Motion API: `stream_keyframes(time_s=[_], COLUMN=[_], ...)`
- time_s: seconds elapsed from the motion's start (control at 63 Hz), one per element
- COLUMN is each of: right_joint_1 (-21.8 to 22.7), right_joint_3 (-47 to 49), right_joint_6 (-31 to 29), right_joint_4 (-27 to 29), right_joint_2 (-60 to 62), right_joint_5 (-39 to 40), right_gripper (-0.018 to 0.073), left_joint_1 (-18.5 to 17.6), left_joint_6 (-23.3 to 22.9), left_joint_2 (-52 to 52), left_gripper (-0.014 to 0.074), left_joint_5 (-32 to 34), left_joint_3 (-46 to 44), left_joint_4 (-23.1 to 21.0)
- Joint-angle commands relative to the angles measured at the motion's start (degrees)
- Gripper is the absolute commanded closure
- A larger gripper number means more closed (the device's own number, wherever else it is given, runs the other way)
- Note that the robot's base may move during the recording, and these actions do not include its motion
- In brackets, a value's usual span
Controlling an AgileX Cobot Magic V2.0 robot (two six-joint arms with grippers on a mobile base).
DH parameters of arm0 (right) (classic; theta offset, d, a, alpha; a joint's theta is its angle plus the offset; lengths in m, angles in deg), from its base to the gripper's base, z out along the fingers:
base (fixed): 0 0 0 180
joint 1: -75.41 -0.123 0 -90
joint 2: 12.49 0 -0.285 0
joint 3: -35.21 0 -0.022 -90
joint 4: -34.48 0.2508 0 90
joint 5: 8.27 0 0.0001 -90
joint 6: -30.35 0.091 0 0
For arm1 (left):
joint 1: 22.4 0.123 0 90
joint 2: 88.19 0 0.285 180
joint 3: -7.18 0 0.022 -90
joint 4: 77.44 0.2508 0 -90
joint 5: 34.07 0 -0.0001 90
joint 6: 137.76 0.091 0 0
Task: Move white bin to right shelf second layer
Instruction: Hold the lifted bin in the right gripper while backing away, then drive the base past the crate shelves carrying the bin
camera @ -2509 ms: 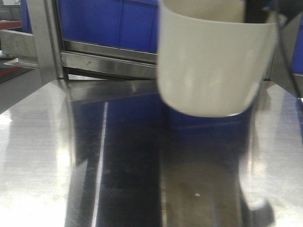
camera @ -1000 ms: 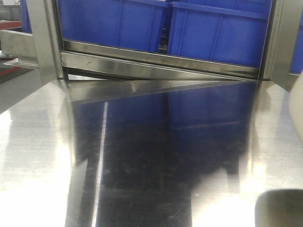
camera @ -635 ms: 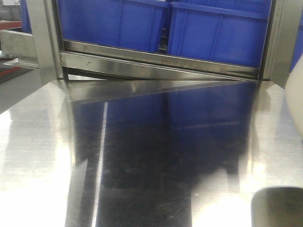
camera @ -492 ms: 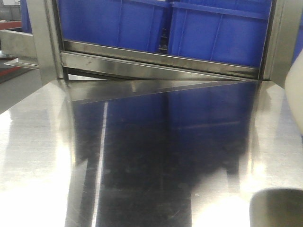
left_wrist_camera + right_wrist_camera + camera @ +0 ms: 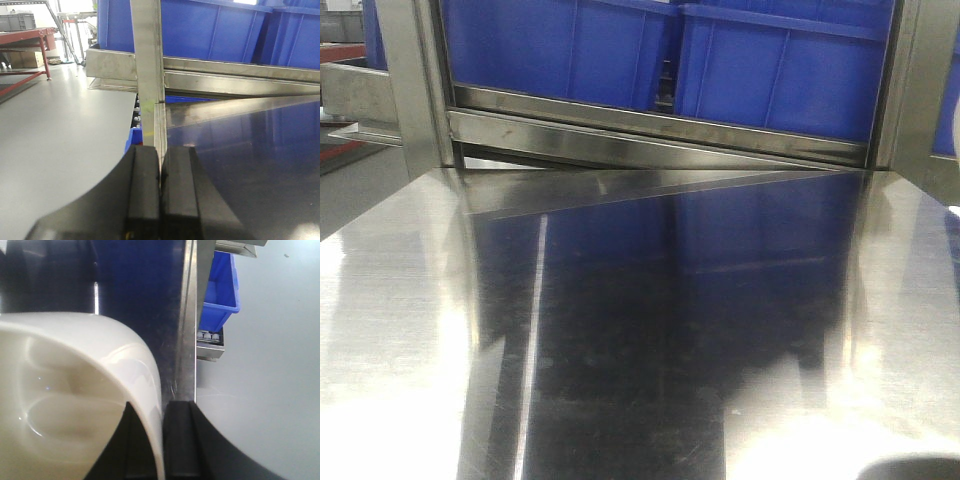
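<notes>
The white bin (image 5: 75,390) fills the left of the right wrist view, its glossy cream mouth facing the camera. My right gripper (image 5: 160,410) is shut on the bin's wall, with one finger inside and one finger (image 5: 181,440) outside. The bin hangs over the right edge of the steel tabletop (image 5: 187,340). It shows only as a thin cream sliver at the right edge of the front view. My left gripper (image 5: 160,172) is shut and empty, in front of a steel post (image 5: 149,75) at the table's left edge. I cannot pick out a roller level as the right shelf's second layer with certainty.
Blue ribbed crates (image 5: 770,70) stand behind a steel rail (image 5: 650,130) at the back of the shiny tabletop (image 5: 650,330). To the right and lower, a blue crate (image 5: 220,285) sits on small white rollers (image 5: 207,335). Grey floor (image 5: 270,365) lies beyond.
The white bin moved from the middle of the front view to the right, and is now only a cream sliver at the right edge of that view.
</notes>
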Motion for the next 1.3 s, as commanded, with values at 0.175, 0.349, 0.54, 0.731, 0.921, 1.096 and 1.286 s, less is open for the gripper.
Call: stream_keyframes(time_s=[0.175,0.349,0.54,0.731,0.921,1.096,1.286], right_joint_1=[-0.03,-0.03,-0.03,-0.03,-0.03,-0.03,-0.03], right_joint_3=[1.70,1.70,1.70,1.70,1.70,1.70,1.70], right_joint_6=[-0.42,-0.42,-0.42,-0.42,-0.42,-0.42,-0.42], right_joint_4=[-0.01,-0.01,-0.01,-0.01,-0.01,-0.01,-0.01], right_joint_2=[0.02,0.02,0.02,0.02,0.02,0.02,0.02], right_joint_5=[4.87,4.87,4.87,4.87,4.87,4.87,4.87], right_gripper=[0.0502,0.0502,0.0502,0.0502,0.0502,0.0502,0.0502], left_joint_1=[-0.27,-0.27,-0.27,-0.27,-0.27,-0.27,-0.27], left_joint_6=[-0.15,-0.15,-0.15,-0.15,-0.15,-0.15,-0.15], left_joint_2=[0.80,0.80,0.80,0.80,0.80,0.80,0.80], left_gripper=[0.0512,0.0512,0.0512,0.0512,0.0512,0.0512,0.0512], left_joint_5=[4.83,4.83,4.83,4.83,4.83,4.83,4.83], left_joint_3=[2.11,2.11,2.11,2.11,2.11,2.11,2.11], left_joint_4=[-0.35,-0.35,-0.35,-0.35,-0.35,-0.35,-0.35])
